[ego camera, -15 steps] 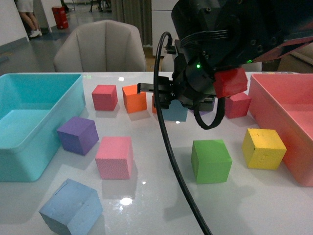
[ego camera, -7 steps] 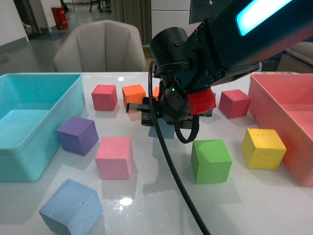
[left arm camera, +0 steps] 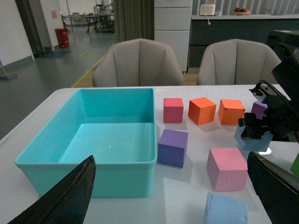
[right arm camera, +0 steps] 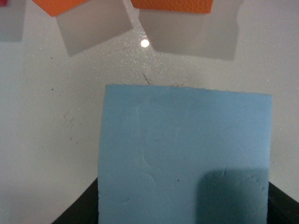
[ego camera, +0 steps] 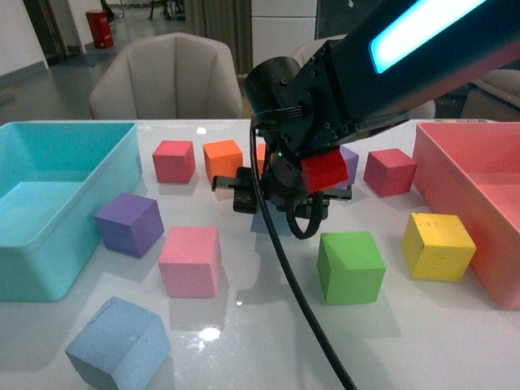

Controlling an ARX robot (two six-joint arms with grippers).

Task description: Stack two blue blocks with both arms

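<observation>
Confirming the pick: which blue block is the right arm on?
The mid-table blue block, between the jaws of the right gripper; the other blue block lies free at the near-left edge.

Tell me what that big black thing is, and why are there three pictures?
That is a robot arm, the right arm of two. The front picture comes from a camera on the robot's body. The other two come from small cameras on its wrists. On the white table lie foam cubes in many colours, with a turquoise bin and a pink bin. The right arm's fingers are opening around one blue cube; the right wrist picture shows it very close. The other blue cube sits nearest the robot. The left fingers are open and hold nothing.
</observation>
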